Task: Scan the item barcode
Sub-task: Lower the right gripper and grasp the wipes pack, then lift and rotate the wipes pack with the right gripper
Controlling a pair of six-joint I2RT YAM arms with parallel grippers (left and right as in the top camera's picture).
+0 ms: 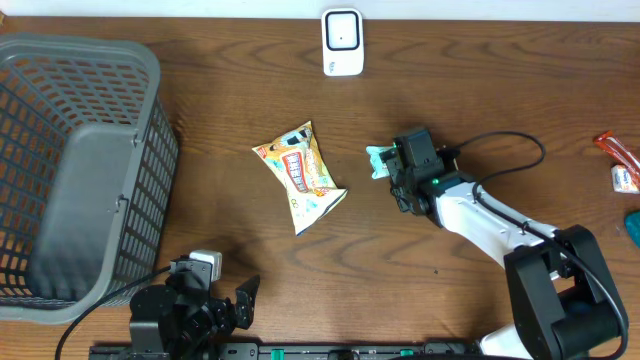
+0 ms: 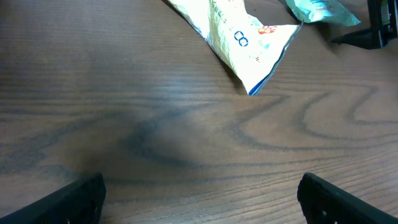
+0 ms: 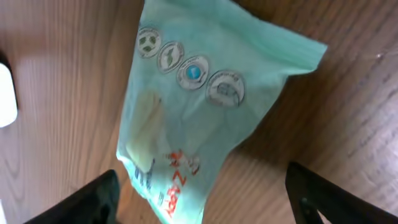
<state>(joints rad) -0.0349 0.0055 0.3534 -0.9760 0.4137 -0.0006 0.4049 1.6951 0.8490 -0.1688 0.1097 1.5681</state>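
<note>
While the right gripper (image 3: 202, 183) gapes over the packet (image 3: 199, 106), centre frame, a bag (image 1: 300, 175) lies just left. Left gripper (image 2: 202, 190): open.

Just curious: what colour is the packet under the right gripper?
The packet is pale mint green, clearest in the right wrist view.

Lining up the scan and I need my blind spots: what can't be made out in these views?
- Teal packet: in the overhead view, mostly hidden under the right end effector. The right wrist view blurs its print and cuts off its lower end. No barcode discernible.
- Yellow snack packet: print too small to read overhead. The left wrist view crops it at the top edge.
- Items at the right edge: cropped by the overhead frame.
</note>
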